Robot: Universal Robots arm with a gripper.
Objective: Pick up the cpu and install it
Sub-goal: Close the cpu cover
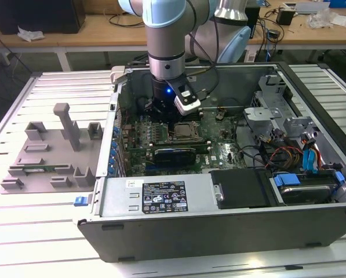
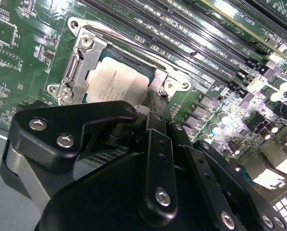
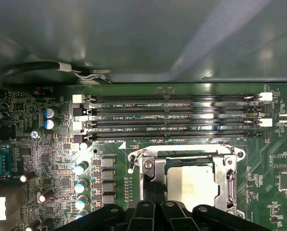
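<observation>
Gripper (image 2: 155, 103): being held just above the socket frame (image 2: 81, 60); fully shut, on nothing. The cpu (image 2: 117, 84) is being cradled in that frame; judged light, stiff, slick, fragile, best taken by opposite edges. Fixture blocks (image 1: 51, 156): nine o'clock of the case (image 1: 161, 200), exterior view.

UR arm (image 1: 168, 29) stands approx vertical, grey wrist (image 1: 167, 63) aimed straight down w/ a blue light (image 1: 168, 90) lit at its lower end, black gripper (image 1: 164, 110) hanging beneath, its bolted links (image 2: 157, 159) (image 3: 155, 211) fanned out side by side in both wrist views
</observation>
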